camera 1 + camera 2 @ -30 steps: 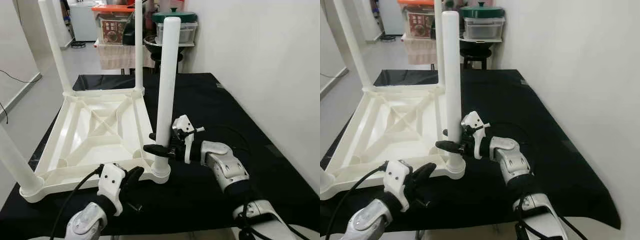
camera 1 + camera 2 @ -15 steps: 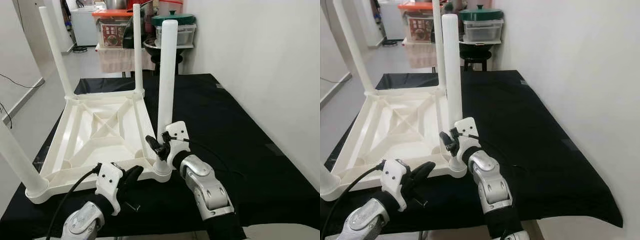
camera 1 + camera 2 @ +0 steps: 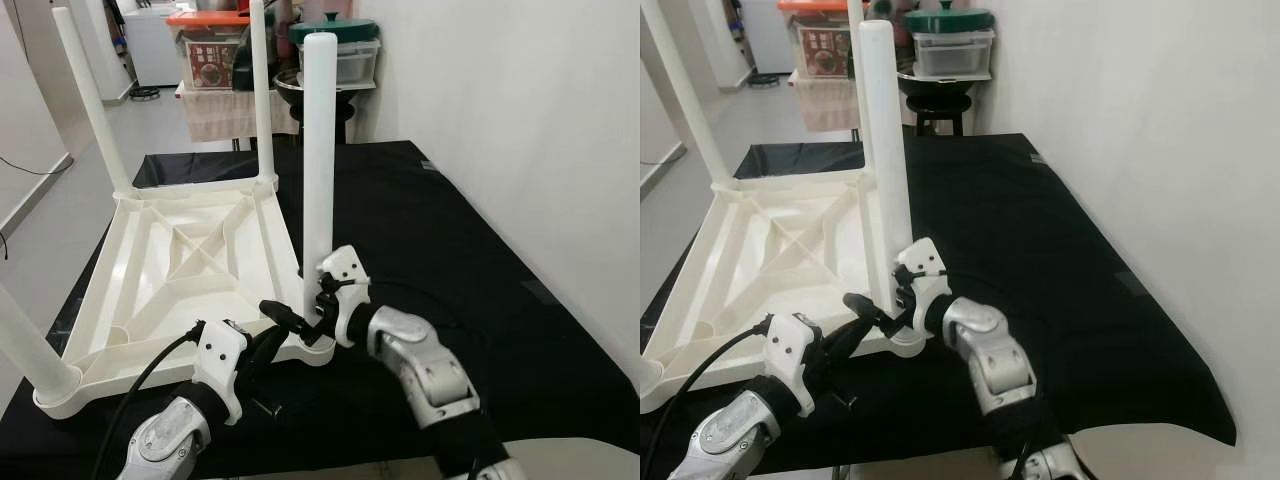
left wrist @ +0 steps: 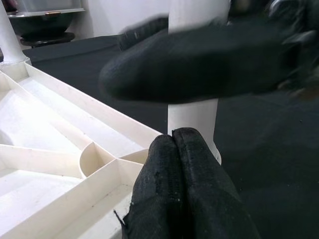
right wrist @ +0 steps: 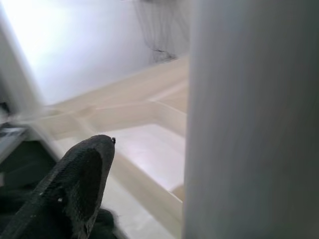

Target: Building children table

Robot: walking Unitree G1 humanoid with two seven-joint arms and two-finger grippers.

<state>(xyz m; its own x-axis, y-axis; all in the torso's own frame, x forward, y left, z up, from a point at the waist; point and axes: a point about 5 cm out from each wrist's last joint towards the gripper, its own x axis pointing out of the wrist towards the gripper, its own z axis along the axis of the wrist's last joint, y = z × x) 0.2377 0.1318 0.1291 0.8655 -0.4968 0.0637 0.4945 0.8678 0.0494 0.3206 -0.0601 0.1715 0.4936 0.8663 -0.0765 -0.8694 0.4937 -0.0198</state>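
Upturned white table [image 3: 190, 270] on black counter [image 3: 450, 250].
Right claw [image 3: 300, 322] spread around near leg [image 3: 318, 170]; left claw [image 4: 174, 144] closed, empty, beside leg base.

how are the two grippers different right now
The left gripper has its fingers pressed shut and empty, low at the tabletop's near edge. The right gripper is open, its fingers either side of the near leg just above its socket. The left one touches no leg; the right one is at the leg. Both have black fingers and sit by the same corner.
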